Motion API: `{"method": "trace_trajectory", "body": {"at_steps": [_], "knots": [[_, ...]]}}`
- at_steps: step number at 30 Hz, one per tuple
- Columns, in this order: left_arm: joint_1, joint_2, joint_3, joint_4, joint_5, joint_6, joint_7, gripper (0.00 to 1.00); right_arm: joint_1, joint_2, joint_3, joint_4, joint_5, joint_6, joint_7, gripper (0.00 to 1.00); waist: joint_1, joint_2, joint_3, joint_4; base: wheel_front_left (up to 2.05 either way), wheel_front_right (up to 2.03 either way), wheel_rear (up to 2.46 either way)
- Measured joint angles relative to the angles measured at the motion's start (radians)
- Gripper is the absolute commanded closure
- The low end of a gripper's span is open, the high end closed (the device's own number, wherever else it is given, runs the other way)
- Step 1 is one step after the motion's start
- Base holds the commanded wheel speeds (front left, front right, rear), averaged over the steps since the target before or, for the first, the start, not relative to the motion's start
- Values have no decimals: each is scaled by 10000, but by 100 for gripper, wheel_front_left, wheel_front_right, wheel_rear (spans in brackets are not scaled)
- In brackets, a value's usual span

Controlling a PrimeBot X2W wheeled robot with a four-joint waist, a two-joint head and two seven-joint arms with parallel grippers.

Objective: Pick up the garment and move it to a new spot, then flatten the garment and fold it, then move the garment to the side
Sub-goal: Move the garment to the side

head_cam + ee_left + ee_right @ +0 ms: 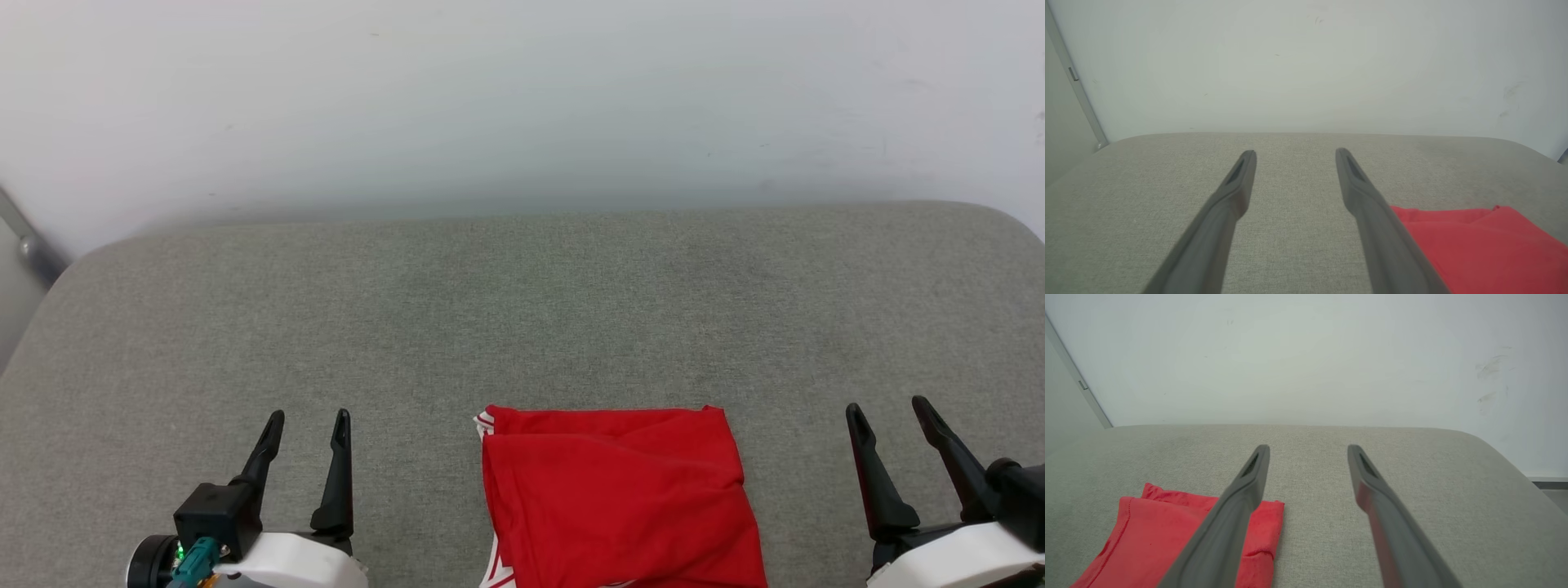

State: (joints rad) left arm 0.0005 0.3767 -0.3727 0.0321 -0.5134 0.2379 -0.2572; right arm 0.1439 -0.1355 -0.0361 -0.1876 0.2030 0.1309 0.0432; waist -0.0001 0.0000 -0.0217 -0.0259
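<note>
Currently the garment [612, 498] is seen folded into a compact red rectangle. It is laid flat on the grey padded surface [522, 310], at the near edge and slightly right of centre. Red-and-white striped trim [484, 422] is exposed at its far-left corner. The left gripper [310, 416] is held at near left, well apart from the garment, jaws spread wide and empty. The right gripper [887, 405] is held at near right, apart from the garment's right edge, jaws likewise released and empty. Fingers of both are pointed toward the pale wall [522, 98] at the far side. In the left wrist view the cloth is seen to the right of the fingers. In the right wrist view it is seen to the left, partly covered by one finger.
</note>
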Motion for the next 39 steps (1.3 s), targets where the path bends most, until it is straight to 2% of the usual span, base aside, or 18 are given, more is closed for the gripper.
{"method": "trace_trajectory", "body": {"at_steps": [4, 8, 9, 13, 18, 21, 24, 29, 36, 38, 39], "knots": [[5, -23, 71, -2, -6, 35, -12, 0, 0, 94, -173, 21, 242, 0, 322, 0, 0, 0, 16, -17, 0, 0, 0], [5, -75, 205, -21, -17, 98, -13, 0, -38, 63, -1072, 476, 1170, 0, 1373, 0, 0, 0, 52, -8, 0, 0, 0], [2, -104, 268, -52, -17, 100, -15, 0, -190, -157, -1680, 842, 1551, 0, 2017, 0, 1, 0, 98, 34, 0, 0, 0], [-20, -148, 393, -161, 4, 100, -27, 0, -669, -637, -2717, 1818, 2449, 0, 3624, 0, 1, 0, 248, 194, 0, 0, 0], [-283, -244, 594, -270, 92, 4, -29, 0, -1193, -1087, -3223, 3026, 3486, -2, 6311, 0, 1, 0, 592, 484, 0, 0, 0], [-414, -362, 673, -318, 213, -84, -31, 0, -1483, -890, -3363, 3603, 4349, -2, 8031, 0, 1, -1, 842, 689, 0, 0, 0], [-521, -489, 752, -347, 301, -146, -35, 0, -1882, -259, -3331, 3787, 5400, -2, 9202, 0, 1, 0, 1124, 873, 0, 0, 0], [-892, -725, 855, -366, 462, -385, -44, 0, -2469, 299, -3129, 4142, 6247, -2, 9806, 0, 1, 0, 1683, 1150, 0, 0, 0], [-1191, -999, 941, -180, 744, -709, -44, 0, -3310, 522, -2625, 5032, 7191, 10, 9856, 0, 1, 0, 2221, 1549, 0, 0, 0], [-1221, -1039, 978, -92, 834, -763, -44, 0, -3345, 431, -2253, 5085, 7131, 12, 9779, 69, 2, 0, 2258, 1612, 0, 0, 0], [-1220, -1032, 984, -35, 920, -761, -44, 0, -3365, 374, -2080, 5101, 7143, 12, 9737, 100, 2, 0, 2239, 1614, 0, 0, 0]]}}
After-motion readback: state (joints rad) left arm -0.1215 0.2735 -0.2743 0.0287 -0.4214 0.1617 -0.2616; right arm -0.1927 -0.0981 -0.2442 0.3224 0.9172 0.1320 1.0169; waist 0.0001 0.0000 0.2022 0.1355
